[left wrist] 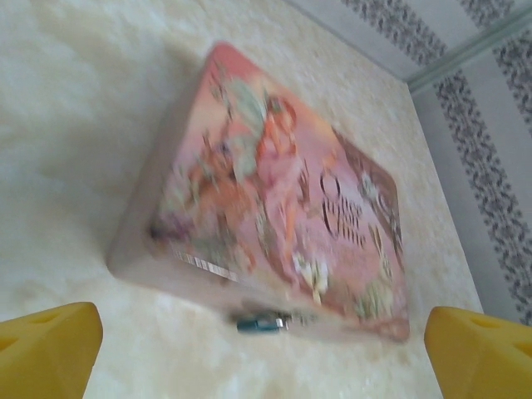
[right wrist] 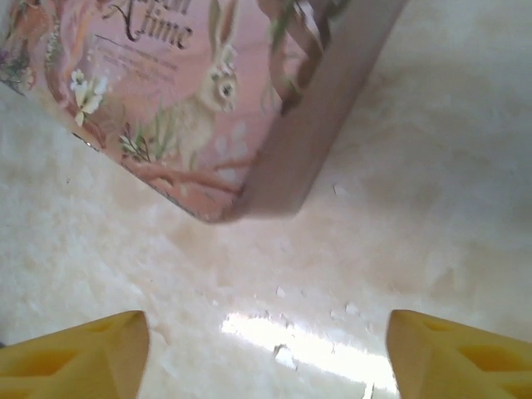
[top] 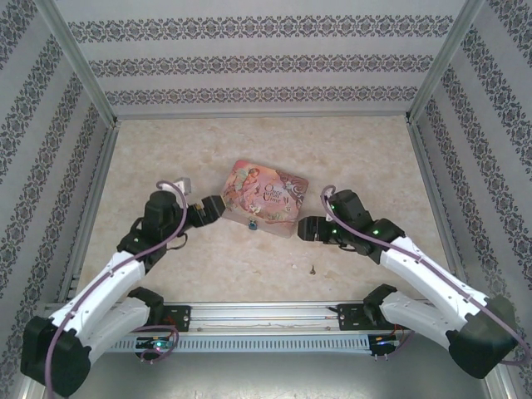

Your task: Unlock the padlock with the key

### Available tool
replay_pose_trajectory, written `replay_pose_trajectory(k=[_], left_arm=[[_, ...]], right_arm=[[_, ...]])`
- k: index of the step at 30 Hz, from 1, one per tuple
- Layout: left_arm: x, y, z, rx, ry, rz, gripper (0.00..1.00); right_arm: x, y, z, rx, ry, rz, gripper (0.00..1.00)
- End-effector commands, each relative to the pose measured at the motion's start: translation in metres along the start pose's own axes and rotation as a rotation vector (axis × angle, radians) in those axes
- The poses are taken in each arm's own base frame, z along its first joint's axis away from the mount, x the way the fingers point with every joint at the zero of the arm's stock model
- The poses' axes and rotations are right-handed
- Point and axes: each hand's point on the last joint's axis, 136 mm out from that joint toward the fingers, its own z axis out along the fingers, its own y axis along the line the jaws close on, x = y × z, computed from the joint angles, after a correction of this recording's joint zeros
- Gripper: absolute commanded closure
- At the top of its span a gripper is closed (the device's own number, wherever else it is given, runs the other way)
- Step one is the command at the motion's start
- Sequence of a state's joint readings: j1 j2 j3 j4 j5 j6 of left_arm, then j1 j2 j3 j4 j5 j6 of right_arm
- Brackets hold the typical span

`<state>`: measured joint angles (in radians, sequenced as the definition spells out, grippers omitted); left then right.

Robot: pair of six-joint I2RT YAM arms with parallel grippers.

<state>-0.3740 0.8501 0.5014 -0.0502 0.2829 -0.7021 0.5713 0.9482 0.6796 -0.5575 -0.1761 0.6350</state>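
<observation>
**Padlock found at the tin's near edge**

The pink tin (top: 266, 198) is laid flat on the table (top: 166, 150). The left gripper (top: 216, 208) is held just beside the tin's left corner, and the right gripper (top: 306, 229) just beside its right corner. Both are opened wide and nothing is held. The padlock (left wrist: 260, 323) is seen against the tin's near edge, its long side along that edge, a little nearer the left gripper. A tiny dark thing (top: 312, 268), maybe the key, is seen in front of the tin, nearer the right gripper
</observation>
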Motion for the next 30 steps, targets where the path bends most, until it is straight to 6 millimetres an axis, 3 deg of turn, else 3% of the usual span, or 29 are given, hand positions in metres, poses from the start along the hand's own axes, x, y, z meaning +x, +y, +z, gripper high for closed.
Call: replay_pose_trajectory(k=[1, 5, 11, 19, 30], left_arm=[[0.029, -0.003, 0.004, 0.012, 0.035, -0.033, 0.01], [0.060, -0.012, 0.021, 0.044, 0.066, -0.024, 0.00], [0.084, -0.025, 0.045, 0.068, 0.089, 0.002, 0.01], [0.099, -0.038, 0.065, 0.097, 0.131, 0.007, 0.01], [0.096, -0.037, 0.068, 0.074, 0.122, 0.036, 0.01]], right_arm=[[0.041, -0.026, 0.001, 0.077, 0.147, 0.105, 0.34], [0.069, -0.038, 0.009, 0.121, 0.246, 0.171, 0.46], [0.093, -0.052, 0.024, 0.208, 0.317, 0.241, 0.56], [0.100, -0.062, 0.034, 0.275, 0.280, 0.266, 0.56], [0.104, -0.059, 0.046, 0.274, 0.300, 0.264, 0.59]])
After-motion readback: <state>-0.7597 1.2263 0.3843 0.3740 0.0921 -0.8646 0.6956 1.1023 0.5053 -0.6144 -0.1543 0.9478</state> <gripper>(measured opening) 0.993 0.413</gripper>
